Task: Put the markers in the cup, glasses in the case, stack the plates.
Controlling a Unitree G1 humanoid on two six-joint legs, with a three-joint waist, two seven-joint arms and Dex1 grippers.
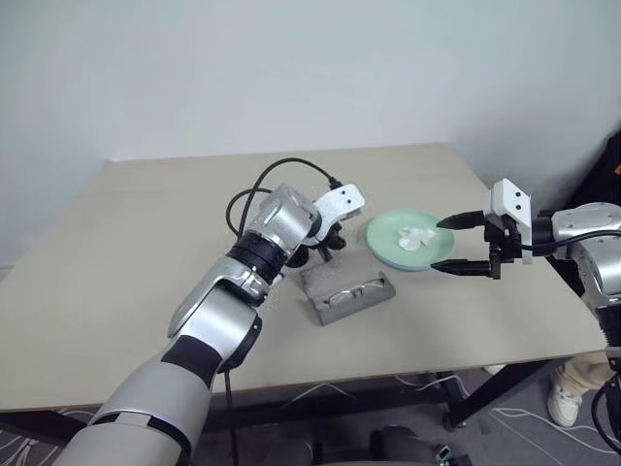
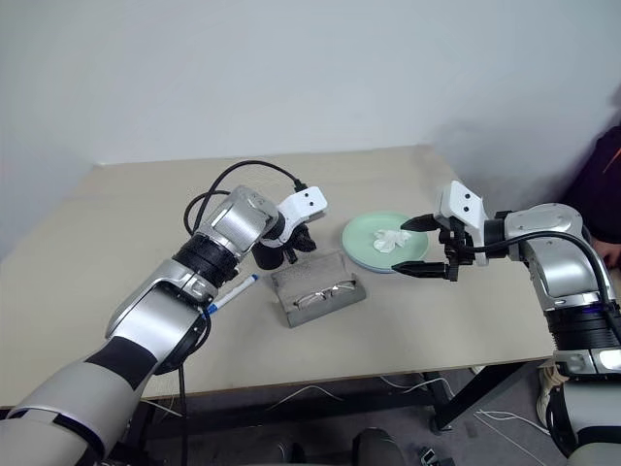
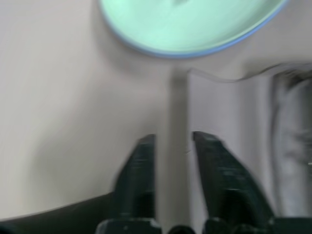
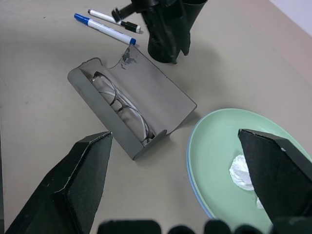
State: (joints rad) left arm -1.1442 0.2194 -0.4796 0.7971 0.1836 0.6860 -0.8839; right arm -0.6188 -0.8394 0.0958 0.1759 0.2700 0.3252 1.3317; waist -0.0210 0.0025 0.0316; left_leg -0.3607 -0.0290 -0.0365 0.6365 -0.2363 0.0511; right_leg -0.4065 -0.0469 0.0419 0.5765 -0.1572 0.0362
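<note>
The grey case point(image 4: 156, 95) lies open with the glasses point(image 4: 122, 105) inside. Beyond it stands the black cup point(image 4: 163, 51), and two markers, one blue-capped point(image 4: 105, 29) and one black-capped point(image 4: 114, 19), lie on the table beside it. My left gripper point(image 3: 174, 139) hangs over the case's lid near the cup, fingers close together; the lid's edge runs in line with the narrow gap, and I cannot tell whether they touch. The mint green plate point(image 4: 219, 141) rests on the light blue plate point(image 4: 192, 183). My right gripper point(image 1: 464, 243) stands open and empty at the plates' right edge.
A crumpled white tissue point(image 4: 241, 170) lies on the green plate. The table's right edge point(image 1: 543, 262) runs close under my right arm, and a person's leg and shoe point(image 1: 563, 398) show beyond it. A black cable point(image 1: 272, 175) loops over my left wrist.
</note>
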